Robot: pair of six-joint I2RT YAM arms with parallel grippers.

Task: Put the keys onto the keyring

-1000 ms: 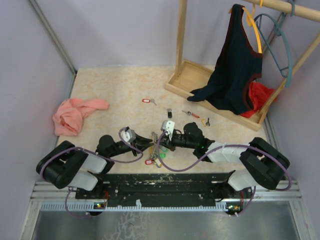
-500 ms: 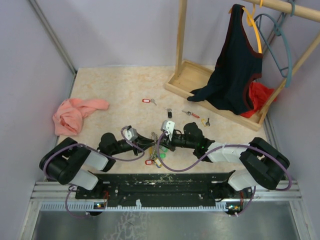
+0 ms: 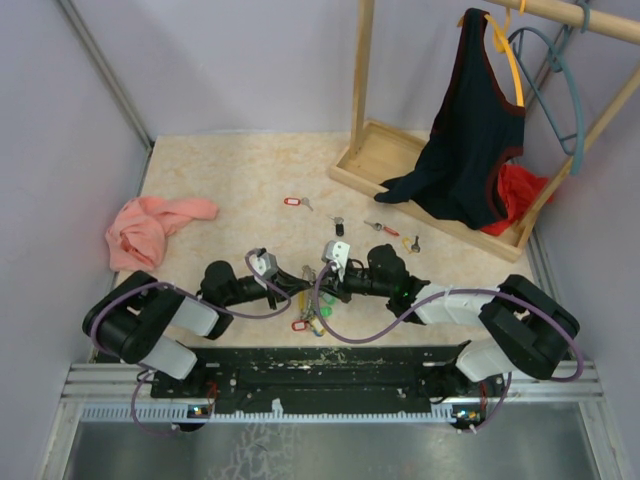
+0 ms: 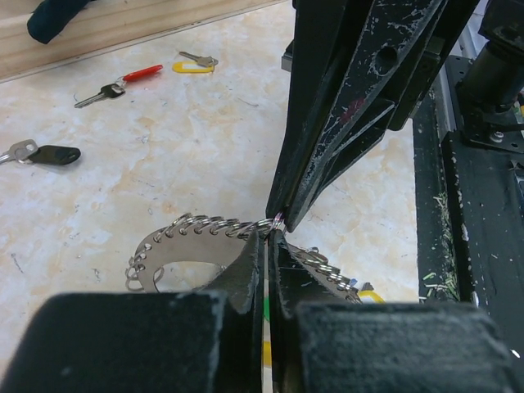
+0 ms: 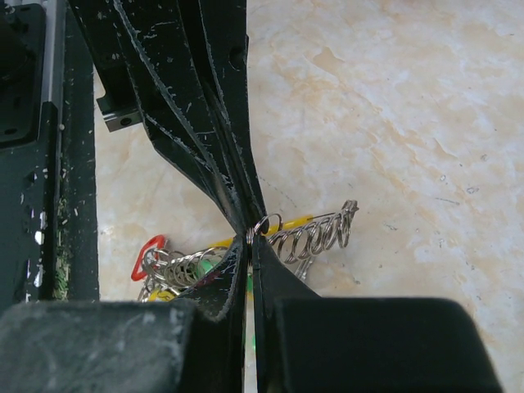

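Left gripper (image 4: pixel 268 239): fingers pressed together, pinching the thin wire of the keyring (image 4: pixel 190 226). The right gripper (image 5: pixel 250 239) is likewise closed on the same wire, tip to tip with the left, at lower centre of the top view. The keyring is held between them low over the table (image 3: pixel 230 170); I cannot tell whether its bunch rests on the surface. The loose keys (image 3: pixel 339 228) lie well apart, toward the middle of the top view, not yet threaded. Risks: the wire is thin, smooth and round, and is held only at the very fingertips, so it may roll or slip out if either arm pulls off-axis. Two pinches this close leave little free wire, so an opposed pull could twist the ring instead of parting it. The hanging bunch could also swing and drag it loose. Materials: silvery glossy ring carrying small coiled split rings (image 5: pixel 315 236); tags (image 3: pixel 299 323) of hard shiny plastic in red, yellow and green; table matte, marbled beige; gripper fingers black, hard, scuffed.
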